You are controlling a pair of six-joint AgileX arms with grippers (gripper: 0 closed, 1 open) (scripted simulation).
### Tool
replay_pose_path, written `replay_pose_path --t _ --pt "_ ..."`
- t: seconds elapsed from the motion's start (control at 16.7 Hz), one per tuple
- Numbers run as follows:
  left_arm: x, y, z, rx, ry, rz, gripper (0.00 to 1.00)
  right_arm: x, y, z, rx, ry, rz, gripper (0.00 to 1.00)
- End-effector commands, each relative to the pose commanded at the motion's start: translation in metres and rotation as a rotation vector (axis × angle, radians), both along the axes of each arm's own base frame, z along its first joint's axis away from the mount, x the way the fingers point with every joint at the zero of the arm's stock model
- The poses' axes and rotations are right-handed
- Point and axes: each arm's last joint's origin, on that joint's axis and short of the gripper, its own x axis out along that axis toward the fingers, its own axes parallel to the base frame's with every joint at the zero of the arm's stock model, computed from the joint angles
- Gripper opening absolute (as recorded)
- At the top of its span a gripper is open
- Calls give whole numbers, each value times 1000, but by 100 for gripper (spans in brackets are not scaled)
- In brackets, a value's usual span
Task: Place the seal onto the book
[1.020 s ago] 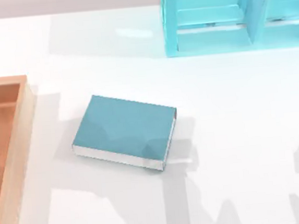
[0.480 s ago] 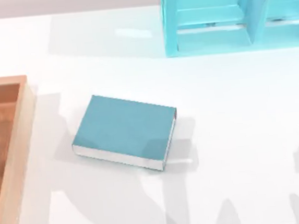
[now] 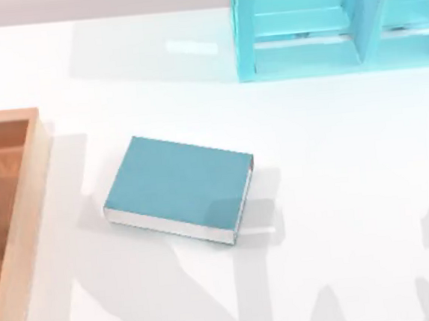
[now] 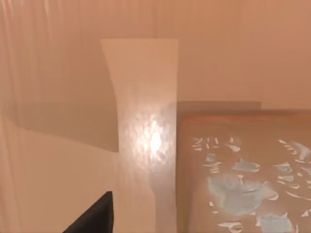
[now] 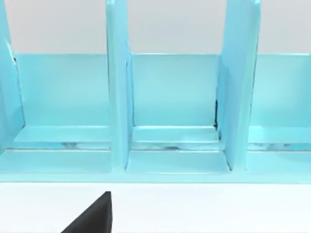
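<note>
Left claw (image 4: 95, 219) low in the wooden tray (image 3: 24, 222), open or closed I cannot tell. The seal (image 4: 243, 179) sits close ahead of it, the book (image 3: 179, 186) well off. It looks like a light, rigid block: pinch opposite flat sides. Right claw (image 5: 92, 218) parked facing the teal shelf (image 5: 170, 97).

Dark pincer part (image 4: 92, 217), state unclear.

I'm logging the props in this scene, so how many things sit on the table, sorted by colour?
Teal: 2, the book and the shelf unit
Orange-brown: 1, the wooden tray
Total: 3
</note>
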Motion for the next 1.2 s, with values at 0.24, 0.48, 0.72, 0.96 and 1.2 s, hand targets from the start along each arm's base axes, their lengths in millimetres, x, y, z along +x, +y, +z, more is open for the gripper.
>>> replay_pose_path --t 0.24,0.48,0.72,0.96,1.2 --pt "0 0 0 0 0 0 62 0 0 0 0 0 0 100" --pt "0 0 0 0 0 0 32 0 0 0 0 0 0 100" --pt "0 0 0 0 0 0 2 0 0 0 0 0 0 100" --pt "0 0 0 0 0 0 0 0 0 0 0 0 0 100" --pt "0 0 0 0 0 0 0 0 0 0 0 0 0 100"
